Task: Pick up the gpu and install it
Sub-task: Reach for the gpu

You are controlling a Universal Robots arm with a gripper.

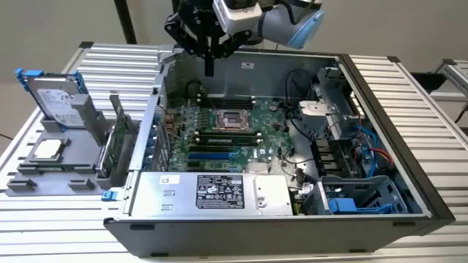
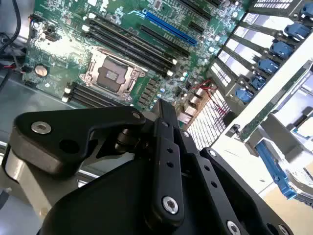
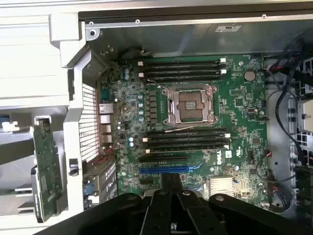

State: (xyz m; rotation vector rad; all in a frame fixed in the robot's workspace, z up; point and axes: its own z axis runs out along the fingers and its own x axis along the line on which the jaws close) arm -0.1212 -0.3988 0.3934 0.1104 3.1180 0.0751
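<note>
My pincer [image 1: 210,70] hangs over the far side of the open computer case [image 1: 292,241], fingers pressed together and holding nothing. In the first wrist view the green motherboard [image 3: 195,122] lies below it. The gpu [image 1: 115,139] stands on edge in a grey holder [image 1: 51,178] on the ribbed table [image 1: 409,93], just beside the case's wall on the exterior view's left, well apart from my pincer. A hard drive [image 1: 55,101] in a blue frame and a square processor chip [image 1: 47,149] sit in the same holder, nearer the table's edge on that side
</note>
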